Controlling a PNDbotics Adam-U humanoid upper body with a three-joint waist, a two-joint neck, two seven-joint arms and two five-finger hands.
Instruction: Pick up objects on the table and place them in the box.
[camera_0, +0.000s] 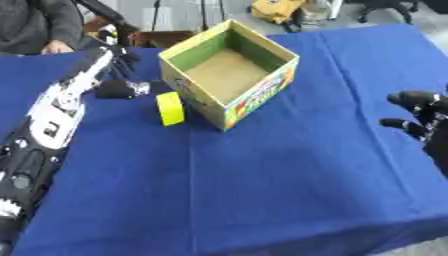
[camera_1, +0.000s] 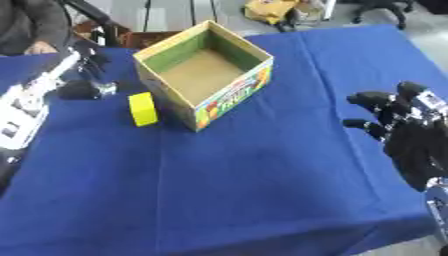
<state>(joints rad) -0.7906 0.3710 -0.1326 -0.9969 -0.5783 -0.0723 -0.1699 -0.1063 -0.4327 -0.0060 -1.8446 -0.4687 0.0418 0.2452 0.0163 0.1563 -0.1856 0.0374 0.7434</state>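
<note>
A small yellow-green rectangular block (camera_0: 171, 108) stands upright on the blue-cloth worktop (camera_0: 262, 175), left of centre in the frame, its long axis running nearly vertical in the picture with the top leaning a touch to the left. It looks plain and flat-sided, one bright colour all over, with no markings I can make out. Just to its right, near but apart from it, sits the open cardboard box with green inner walls and a colourful printed outside (camera_0: 229, 70), turned so one corner points down toward the lower middle of the frame; its brown floor shows bare.

The left hand (camera_0: 118, 89) shows at the upper left, dark, at the end of a white-and-black arm, just beside the block's upper left; it is blurred, and I cannot tell whether its fingers are curled or straight, nor whether it touches the block. The right hand (camera_1: 402, 125) is at the right edge, partly cut off in the left eye view, fingers (camera_1: 372, 98) relaxed and spread, holding nothing, well apart from the box.
</note>
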